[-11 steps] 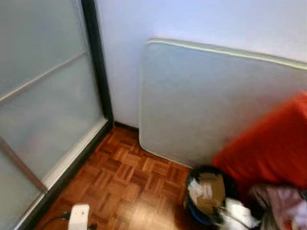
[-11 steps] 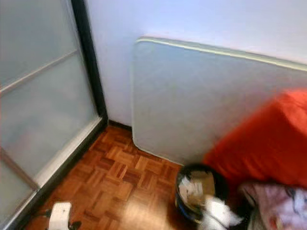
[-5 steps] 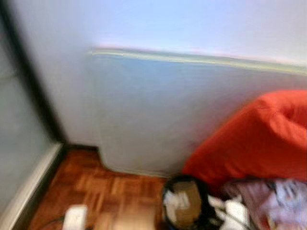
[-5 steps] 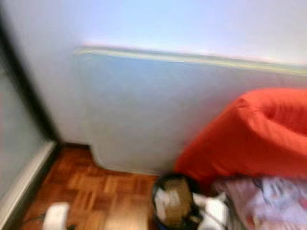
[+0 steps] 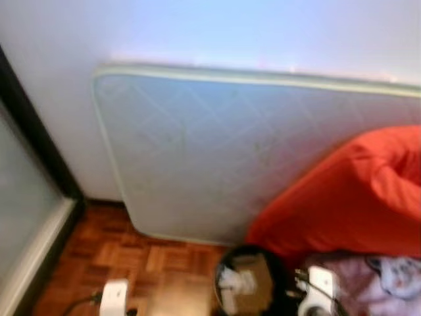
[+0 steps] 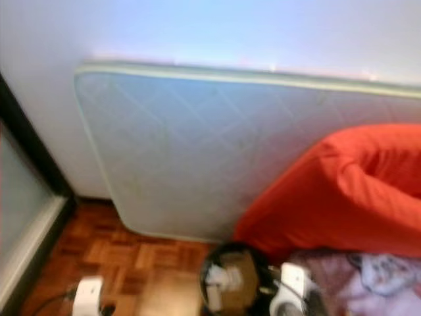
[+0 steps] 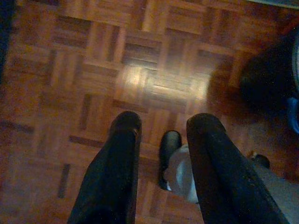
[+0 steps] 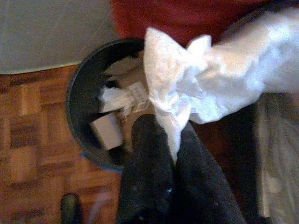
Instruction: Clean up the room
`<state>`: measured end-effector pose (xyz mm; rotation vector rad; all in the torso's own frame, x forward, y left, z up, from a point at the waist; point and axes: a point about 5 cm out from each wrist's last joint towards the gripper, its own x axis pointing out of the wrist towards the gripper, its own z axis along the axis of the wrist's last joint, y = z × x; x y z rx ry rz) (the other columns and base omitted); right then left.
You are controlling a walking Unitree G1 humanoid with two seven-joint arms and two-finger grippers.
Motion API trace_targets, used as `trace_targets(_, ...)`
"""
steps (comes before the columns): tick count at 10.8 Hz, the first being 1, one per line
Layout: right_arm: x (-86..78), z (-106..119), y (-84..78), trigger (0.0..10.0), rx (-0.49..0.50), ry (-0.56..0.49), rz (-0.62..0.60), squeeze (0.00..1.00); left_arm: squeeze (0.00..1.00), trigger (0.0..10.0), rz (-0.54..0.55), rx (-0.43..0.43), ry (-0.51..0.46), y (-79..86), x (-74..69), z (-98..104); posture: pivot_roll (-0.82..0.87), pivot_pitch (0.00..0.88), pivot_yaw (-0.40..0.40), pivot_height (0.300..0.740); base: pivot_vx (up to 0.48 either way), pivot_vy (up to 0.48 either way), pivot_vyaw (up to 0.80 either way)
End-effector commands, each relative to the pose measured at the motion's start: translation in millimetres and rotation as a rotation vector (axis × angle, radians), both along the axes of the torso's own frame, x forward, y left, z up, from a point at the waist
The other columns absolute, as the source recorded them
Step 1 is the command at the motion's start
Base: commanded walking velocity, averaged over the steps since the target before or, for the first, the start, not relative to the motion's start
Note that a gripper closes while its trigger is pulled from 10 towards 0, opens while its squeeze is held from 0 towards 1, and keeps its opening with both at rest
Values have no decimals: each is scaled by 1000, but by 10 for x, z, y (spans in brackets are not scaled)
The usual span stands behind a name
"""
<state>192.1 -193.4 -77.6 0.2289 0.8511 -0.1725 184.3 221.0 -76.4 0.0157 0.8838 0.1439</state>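
Tissue (image 8: 196,93) in right end effector (image 8: 173,140) above bin (image 8: 93,116)

A pale blue quilted mattress (image 5: 197,158) is leaning beside an orange-red cushion (image 5: 348,197), with reddish-brown parquet floor (image 7: 93,70), a black bin (image 8: 81,112) and white crumpled tissue (image 8: 196,88).

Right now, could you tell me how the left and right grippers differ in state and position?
The left gripper is open and empty, while the right gripper is shut on a crumpled white tissue. The left hangs over bare parquet floor; the right is above the black trash bin. Both have long black fingers.
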Motion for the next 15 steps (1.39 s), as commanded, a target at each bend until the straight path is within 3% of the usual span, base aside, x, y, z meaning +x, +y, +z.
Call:
trace_targets(1, -115, -44, -89, 10000, -7, 31, -22, 0, 0, 10000, -26, -2, -3, -122, 94, 18, 177, 3, -44, 740, 0, 0, 0)
trace_targets(5, -116, -43, -93, 10000, -5, 28, -19, 0, 0, 10000, -31, -2, -28, -183, 205, 65, 175, 3, -45, 740, 0, 0, 0)
trace_targets(8, -112, -43, -88, 10000, -6, 32, 0, 0, 0, 10000, -24, -2, -35, -122, 218, 83, 179, 5, -44, 740, 85, 0, 0)
trace_targets(10, -110, -42, -87, 10000, -5, 30, 0, 0, 0, 10000, -22, 3, -52, -76, 311, 143, 176, 5, -44, 740, 255, 0, 0)
trace_targets(12, -106, -39, -88, 10000, -6, 28, 5, 0, 0, 10000, -10, 14, -66, 112, 329, 201, 177, 5, -43, 740, 261, 0, 0)
trace_targets(15, -101, -37, -87, 10000, -8, 28, 12, 0, 0, 10000, 11, 28, -57, 373, 199, 210, 179, 5, -44, 740, 265, 0, 0)
